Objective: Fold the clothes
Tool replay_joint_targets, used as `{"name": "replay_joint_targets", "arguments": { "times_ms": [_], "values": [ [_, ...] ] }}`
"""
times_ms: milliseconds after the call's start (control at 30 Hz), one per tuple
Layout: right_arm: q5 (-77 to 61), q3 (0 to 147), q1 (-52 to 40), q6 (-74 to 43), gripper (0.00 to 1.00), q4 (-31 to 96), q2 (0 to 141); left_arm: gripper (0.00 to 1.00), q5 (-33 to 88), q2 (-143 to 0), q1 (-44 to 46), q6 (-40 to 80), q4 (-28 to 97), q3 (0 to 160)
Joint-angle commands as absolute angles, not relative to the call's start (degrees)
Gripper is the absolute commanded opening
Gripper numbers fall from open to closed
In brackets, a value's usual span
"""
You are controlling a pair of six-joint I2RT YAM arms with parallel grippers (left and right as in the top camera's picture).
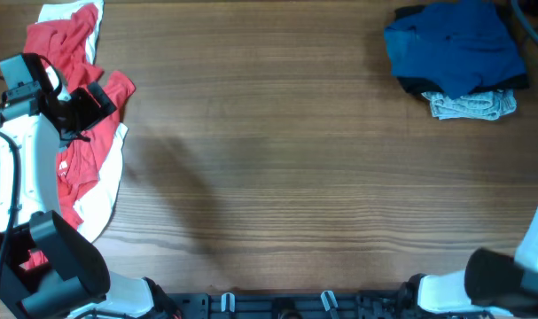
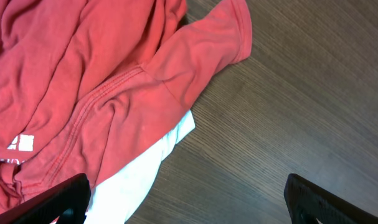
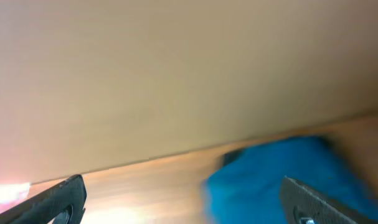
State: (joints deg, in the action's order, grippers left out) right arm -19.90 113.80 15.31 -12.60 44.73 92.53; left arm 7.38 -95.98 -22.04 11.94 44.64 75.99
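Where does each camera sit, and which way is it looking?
Overhead: above the table, looking straight down; left arm and right arm show.
Left wrist: on the left arm, looking down at the red shirt; left gripper at bottom.
Right wrist: on the right arm, blurred, facing the blue clothes; right gripper at bottom.
Shared: overhead also shows the red shirt and blue clothes.

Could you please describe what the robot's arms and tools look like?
The left arm and right arm have smooth white links with black joint housings. A thin black cable runs beside the left one. The left tool and right tool are black, with flat matte fingers. No markings are visible.
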Motion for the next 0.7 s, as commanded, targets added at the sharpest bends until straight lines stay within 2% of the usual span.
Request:
{"name": "replay_joint_targets", "arguments": {
  "times_ms": [0, 133, 167, 467, 567, 667],
  "values": [
    [-30.33, 114.02, 14.15, -36.45, 1.00, 49.01, 90.06, 1.00, 8.05, -95.42, -22.35, 12.47, 44.56, 76.95],
    [-30.24, 113.99, 14.15, -61.71, 1.00, 51.70, 90.30, 1.00, 8.05, -95.42, -22.35, 12.47, 44.56, 76.95],
    [-26.24, 113.99, 14.15, -68.38, 1.00, 53.82, 90.54, 1.00, 8.05, -95.42, -22.35, 12.47, 44.56, 76.95],
    [-14.17, 113.89, 12.45, -67.29, 1.00, 77.34, 91.20, 1.00, 8.05, -95.42, -22.35, 12.47, 44.58, 76.95],
    [-3.11, 113.89, 6.63, -66.98, 1.00, 80.62, 90.19, 1.00, 8.05, -95.42, -22.35, 12.47, 44.56, 76.95],
    [8.56, 113.89, -2.26, -60.95, 1.00, 79.18, 87.88, 1.00, 8.05, -95.42, -22.35, 12.47, 44.56, 76.95]
  ]
}}
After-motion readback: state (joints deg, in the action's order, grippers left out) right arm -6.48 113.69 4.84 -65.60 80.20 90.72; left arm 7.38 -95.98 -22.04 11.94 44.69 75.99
